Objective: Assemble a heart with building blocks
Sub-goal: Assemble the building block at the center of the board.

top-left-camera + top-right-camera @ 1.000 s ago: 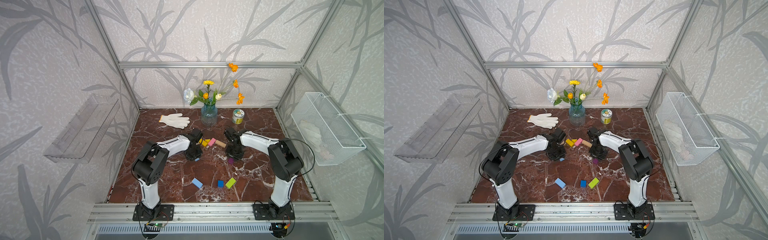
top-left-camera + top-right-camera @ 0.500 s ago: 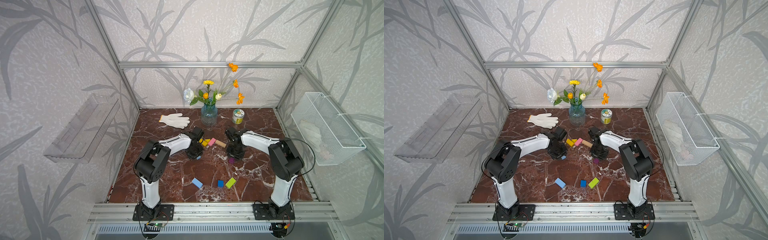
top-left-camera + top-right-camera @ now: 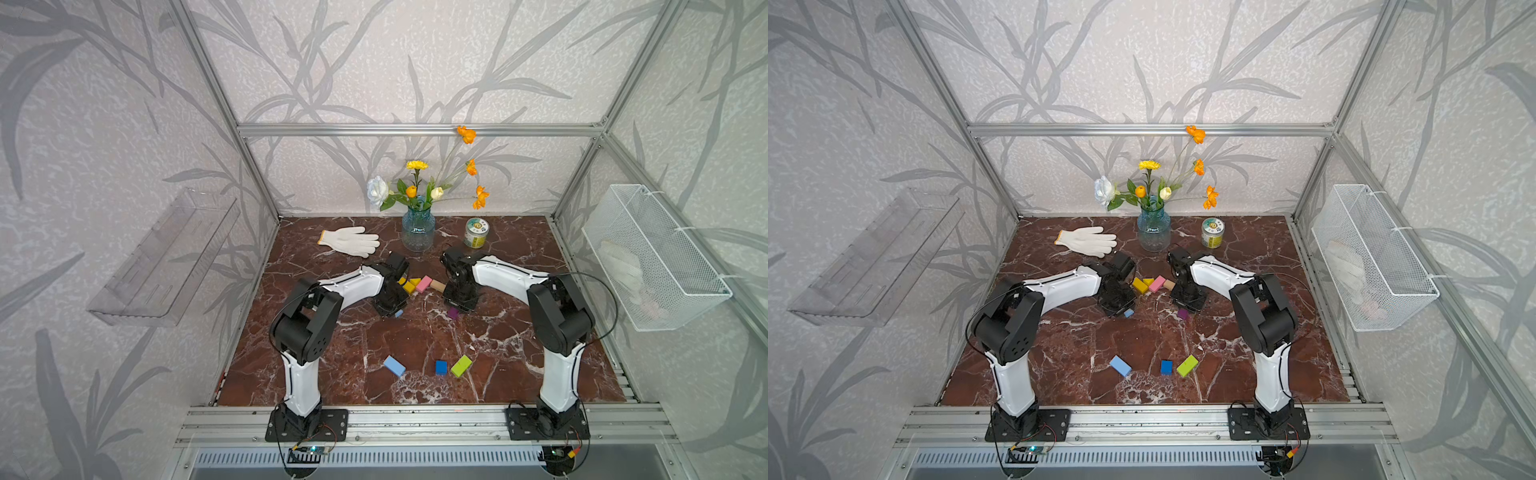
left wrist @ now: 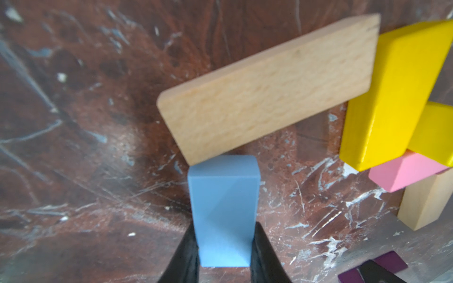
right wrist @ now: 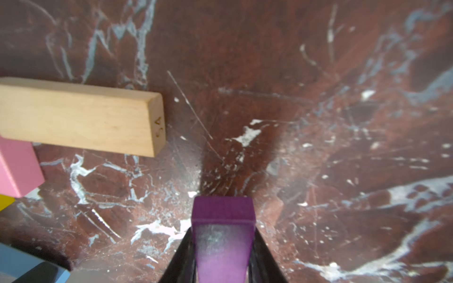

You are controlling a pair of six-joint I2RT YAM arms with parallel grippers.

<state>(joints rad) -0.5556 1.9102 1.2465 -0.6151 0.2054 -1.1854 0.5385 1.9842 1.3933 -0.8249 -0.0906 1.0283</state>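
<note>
My left gripper is shut on a light blue block, whose far end touches a flat tan block. That tan block meets a yellow block, then a pink one and a second tan one. Together they form a crooked row at the table's middle; no heart outline shows. My right gripper is shut on a purple block low over the table, close to the second tan block. In both top views the grippers flank this row.
Near the front lie a loose light blue block, a dark blue block and a lime block. At the back are a white glove, a flower vase and a tin. A wire basket hangs on the right wall.
The left gripper has crept slightly right and away with the light blue block. The right arm and its purple block have moved slightly left and away.
</note>
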